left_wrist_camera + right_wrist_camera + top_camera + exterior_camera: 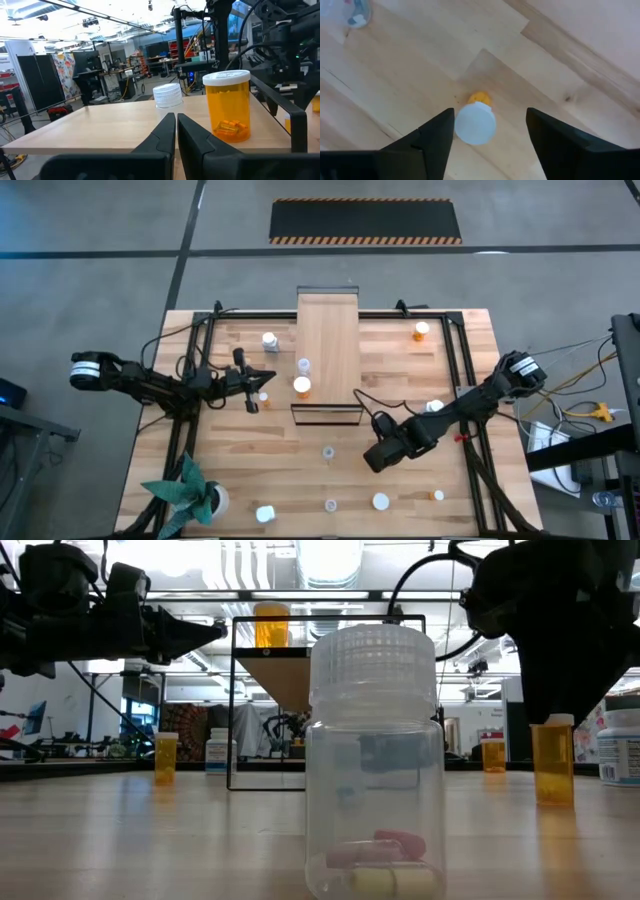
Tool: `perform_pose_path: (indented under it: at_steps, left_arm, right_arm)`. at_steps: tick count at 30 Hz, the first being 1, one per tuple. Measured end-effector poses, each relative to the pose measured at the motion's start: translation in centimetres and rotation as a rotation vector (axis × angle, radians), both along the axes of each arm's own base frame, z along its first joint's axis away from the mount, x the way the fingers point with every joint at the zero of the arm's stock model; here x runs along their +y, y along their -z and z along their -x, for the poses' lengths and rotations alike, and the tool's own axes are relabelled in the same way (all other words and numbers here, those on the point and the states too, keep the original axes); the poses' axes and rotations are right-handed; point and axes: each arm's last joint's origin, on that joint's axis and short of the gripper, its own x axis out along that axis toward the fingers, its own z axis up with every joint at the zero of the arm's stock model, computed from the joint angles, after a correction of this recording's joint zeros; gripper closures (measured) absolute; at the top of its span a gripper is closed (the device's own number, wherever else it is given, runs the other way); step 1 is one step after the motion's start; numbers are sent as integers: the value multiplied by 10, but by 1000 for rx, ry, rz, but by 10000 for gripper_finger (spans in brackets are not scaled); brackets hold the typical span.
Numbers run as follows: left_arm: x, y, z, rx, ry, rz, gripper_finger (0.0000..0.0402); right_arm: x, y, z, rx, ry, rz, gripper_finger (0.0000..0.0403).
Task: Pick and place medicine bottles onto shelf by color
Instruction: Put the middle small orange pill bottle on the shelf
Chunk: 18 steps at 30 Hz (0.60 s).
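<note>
The shelf (328,330) stands mid-table on a thin dark frame. A clear bottle (303,365) and an orange bottle (301,387) stand upright on its near end; the left wrist view also shows this clear bottle (167,95) and orange bottle (230,106). My left gripper (262,375) waits shut just left of the shelf, pointing at it. My right gripper (490,114) points steeply down, open, over a small orange bottle with a white cap (476,122) that stands on the table (552,762). Its fingers stand on either side of the cap, apart from it.
Loose bottles stand about the table: white (269,340), orange (421,332), clear (327,451), clear (330,504), white (381,501), small orange (438,495), white (265,514), white (434,407). A potted plant (190,495) sits at the near left corner.
</note>
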Motion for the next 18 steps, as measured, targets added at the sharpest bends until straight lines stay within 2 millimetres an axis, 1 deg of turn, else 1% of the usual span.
perform_pose_path:
  at_steps: [8, 18]
  left_arm:
    - [0, 0, 0, 0, -1, -1, 400]
    - [0, 0, 0, 1, -1, -1, 400]
  right_arm:
    - [0, 4, -2, 25, -24, -30, 217]
    - [-2, 2, -4, 25, -56, -25, 286]
